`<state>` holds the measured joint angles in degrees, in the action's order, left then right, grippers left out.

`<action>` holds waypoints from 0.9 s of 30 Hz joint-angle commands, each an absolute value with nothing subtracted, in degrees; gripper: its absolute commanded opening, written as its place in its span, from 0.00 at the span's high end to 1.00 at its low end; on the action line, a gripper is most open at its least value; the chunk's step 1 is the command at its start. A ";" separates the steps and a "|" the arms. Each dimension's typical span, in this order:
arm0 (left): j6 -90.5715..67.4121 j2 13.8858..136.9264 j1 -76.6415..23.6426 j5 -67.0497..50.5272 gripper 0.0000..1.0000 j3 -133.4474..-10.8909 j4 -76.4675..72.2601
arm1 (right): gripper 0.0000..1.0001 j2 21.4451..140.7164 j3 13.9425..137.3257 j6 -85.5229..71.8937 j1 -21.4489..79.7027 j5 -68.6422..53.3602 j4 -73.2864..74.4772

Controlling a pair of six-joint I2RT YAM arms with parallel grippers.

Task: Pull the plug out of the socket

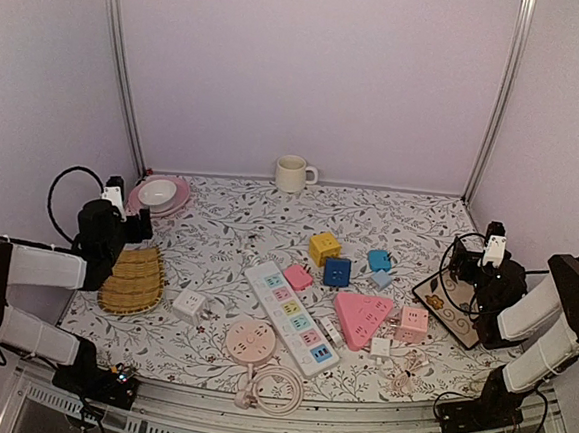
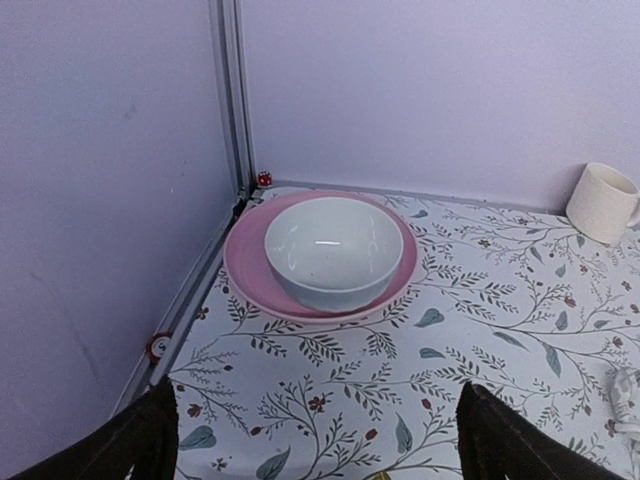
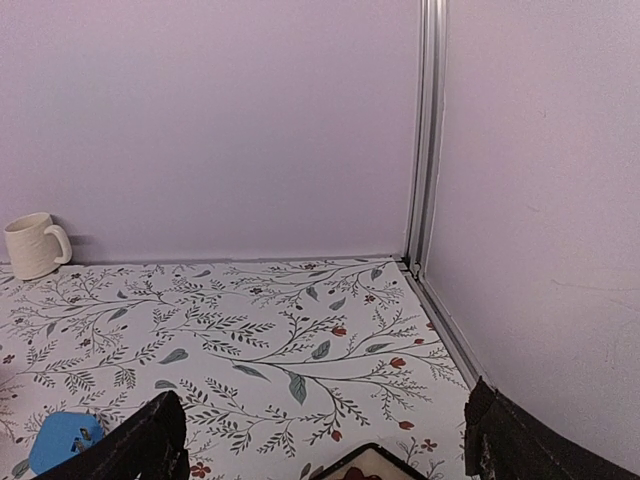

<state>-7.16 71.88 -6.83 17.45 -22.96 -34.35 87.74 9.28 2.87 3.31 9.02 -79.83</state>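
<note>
A long white power strip (image 1: 292,315) with coloured sockets lies slantwise at the table's middle front. A white plug (image 1: 332,330) rests against its near right end; whether it is plugged in I cannot tell. Around it are a round pink socket (image 1: 251,341) with a coiled cord, a pink triangular socket (image 1: 362,316), a pink cube (image 1: 412,324) and a white cube (image 1: 189,304). My left gripper (image 1: 140,227) (image 2: 320,440) hangs open at the far left, empty. At the far right my right gripper (image 1: 466,269) (image 3: 325,440) is open and empty too. Both are far from the strip.
A white bowl (image 2: 333,250) on a pink plate (image 2: 250,270) is ahead of the left gripper, a wicker basket (image 1: 134,280) beneath that arm. A patterned tray (image 1: 450,307) lies under the right gripper. Yellow (image 1: 324,247) and blue (image 1: 337,271) cubes and a mug (image 1: 293,174) stand farther back.
</note>
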 commanded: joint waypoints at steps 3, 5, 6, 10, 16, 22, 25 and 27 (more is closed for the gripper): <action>1.94 77.83 -6.25 24.74 0.03 -13.09 -66.11 | 0.01 87.98 9.58 3.43 3.40 8.51 -82.29; 2.85 79.01 -6.04 22.89 0.03 -12.05 -69.48 | 0.01 87.99 9.50 3.49 3.30 8.49 -82.38; 1.97 79.23 -5.68 21.86 0.03 -12.01 -69.69 | 0.01 88.01 9.49 3.51 3.34 8.40 -82.43; 1.81 86.55 -4.78 18.77 0.03 -11.06 -79.11 | 0.01 87.98 9.30 3.57 3.36 8.33 -82.73; 2.67 89.46 -2.83 11.09 0.03 -13.26 -77.59 | 0.01 88.00 9.22 3.72 3.35 8.02 -82.88; 1.26 88.86 -0.89 6.44 0.03 -14.24 -74.21 | 0.01 88.10 10.54 3.41 3.31 8.81 -80.51; 1.24 88.91 -0.88 6.42 0.03 -14.24 -74.37 | 0.01 88.07 10.89 3.06 3.16 8.78 -79.96; 1.32 88.90 -0.88 6.42 0.03 -14.11 -74.53 | 0.01 88.07 10.90 2.99 3.16 8.77 -79.96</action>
<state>1.30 88.84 -1.43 8.27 -13.45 -73.65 87.74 9.91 3.36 3.31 8.43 -80.42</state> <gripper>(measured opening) 0.970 0.989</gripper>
